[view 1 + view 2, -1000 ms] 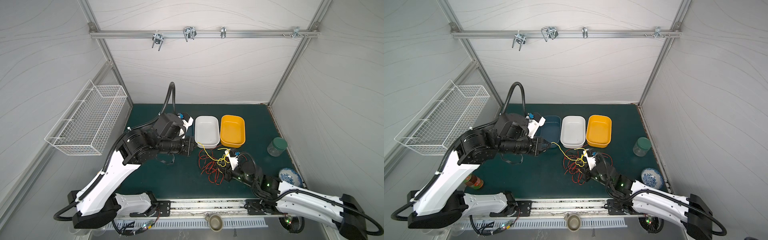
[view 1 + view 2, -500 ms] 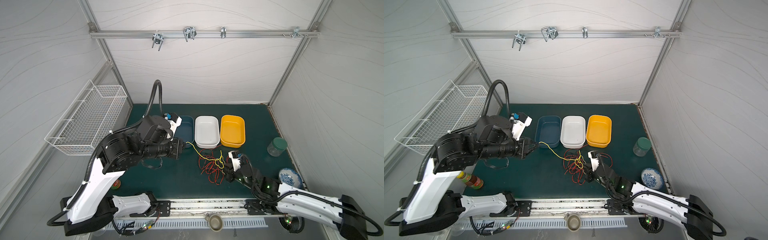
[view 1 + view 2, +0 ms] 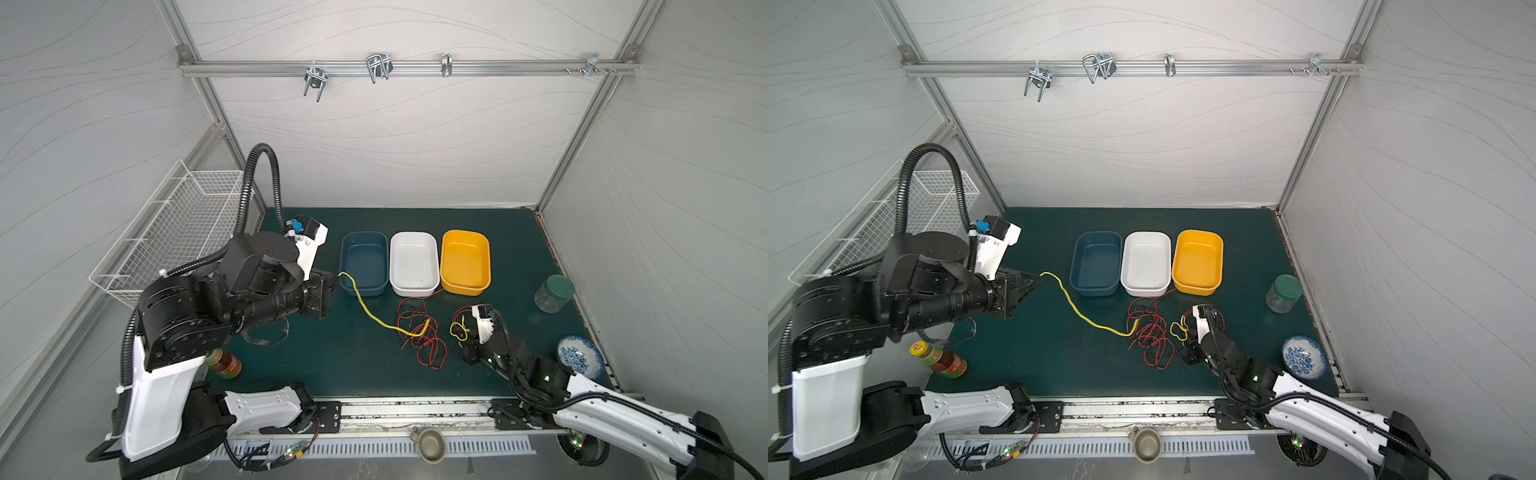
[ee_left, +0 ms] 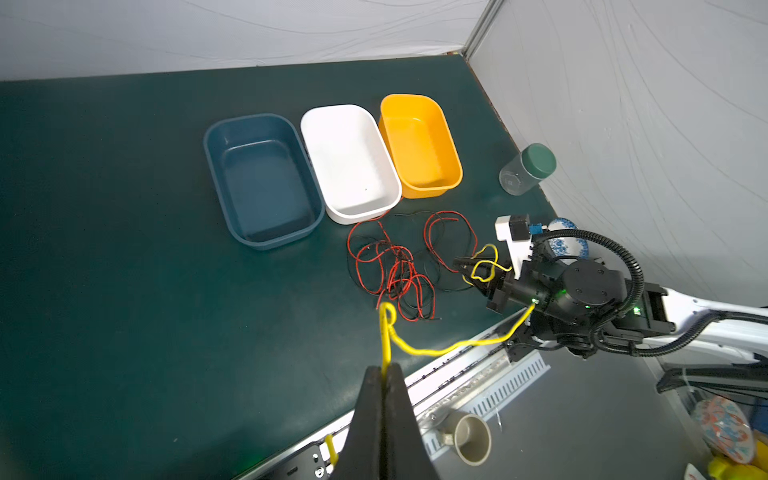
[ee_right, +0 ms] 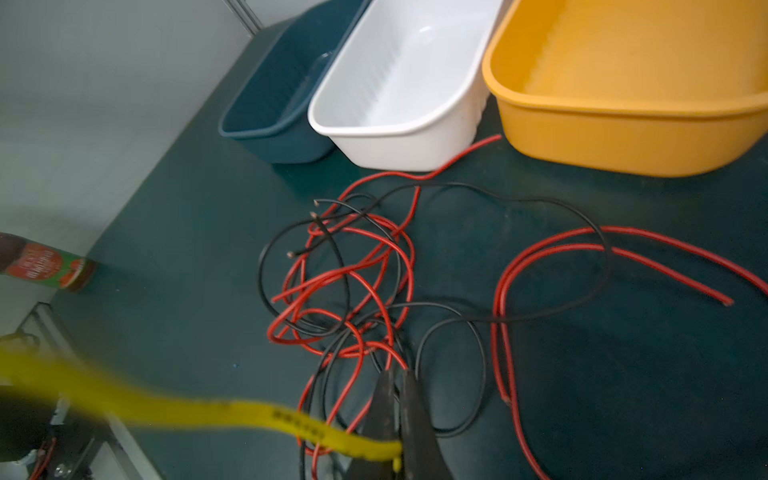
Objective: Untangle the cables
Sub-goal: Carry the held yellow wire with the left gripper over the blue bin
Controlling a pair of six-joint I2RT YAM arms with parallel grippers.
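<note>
Red and black cables (image 3: 1152,328) lie tangled on the surface (image 3: 311,365). Two yellow cables hang above them, one clamped in my left jaws and one in my right jaws. I judge I'm freeing these two; next, draw them clear sideways.

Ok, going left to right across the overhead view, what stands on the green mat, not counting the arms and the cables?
Sauce bottle → blue tub → white tub → orange tub → green-lidded jar → blue patterned bowl.
</note>
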